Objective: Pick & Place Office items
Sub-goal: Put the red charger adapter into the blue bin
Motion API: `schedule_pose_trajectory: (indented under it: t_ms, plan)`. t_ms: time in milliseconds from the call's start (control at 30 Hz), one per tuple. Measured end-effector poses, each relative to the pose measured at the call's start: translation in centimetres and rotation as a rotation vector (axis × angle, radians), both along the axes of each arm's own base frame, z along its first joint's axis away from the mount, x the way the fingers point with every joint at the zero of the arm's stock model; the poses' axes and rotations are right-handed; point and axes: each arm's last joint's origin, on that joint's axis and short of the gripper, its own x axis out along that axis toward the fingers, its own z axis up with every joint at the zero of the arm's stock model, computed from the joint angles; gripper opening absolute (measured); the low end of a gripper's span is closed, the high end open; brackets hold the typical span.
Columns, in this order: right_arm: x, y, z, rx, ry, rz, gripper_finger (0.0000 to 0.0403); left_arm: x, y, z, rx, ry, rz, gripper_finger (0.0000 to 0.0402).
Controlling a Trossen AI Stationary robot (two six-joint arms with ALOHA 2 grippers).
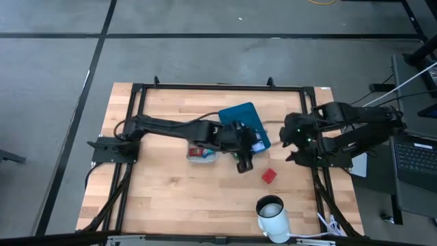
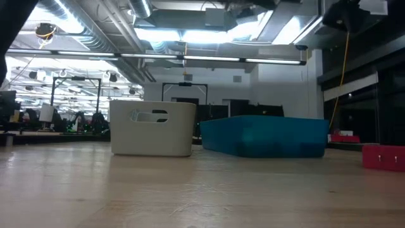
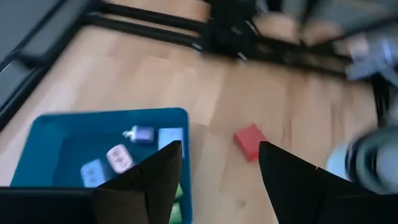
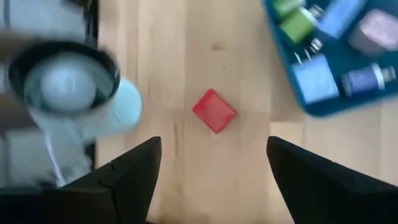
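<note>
office items [image 3: 118, 158] lie in the teal tray [image 1: 240, 117], partly hidden by the left gripper [image 1: 244, 164], fingers spread, empty. one red piece [image 1: 269, 175] sits on the table. right gripper [image 1: 292, 145] hovers spread, right.

Two matte-black jointed arms, the left arm [image 1: 171, 128] and the right arm [image 1: 348, 126], are built of slim tubular links and bulkier rounded joint housings (small green lights glow on the right one), each ending in an end effector with two dark, wedge-shaped fingers [image 4: 134, 174].
</note>
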Motion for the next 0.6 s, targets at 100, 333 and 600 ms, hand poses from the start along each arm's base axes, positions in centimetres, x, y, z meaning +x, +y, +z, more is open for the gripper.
schedule_pose_trajectory:
  t_ms: [100, 333, 600]
  plan:
    - [0.2, 0.8, -0.6, -0.123, -0.028, 0.197, 0.0295, -1.4, -0.5, 2.0, -0.055, -0.088, 0.154, 0.0211]
    - [1.4, 2.8, -7.0, -0.258, 0.072, 0.559, 0.0295, -2.9, -2.2, 4.3, -0.222, -0.227, 0.280, 0.0208]
    - [3.0, 4.5, -11.2, -0.241, 0.057, 0.647, 0.0295, -4.9, -3.6, 6.1, -0.173, -0.287, 0.337, 0.0208]
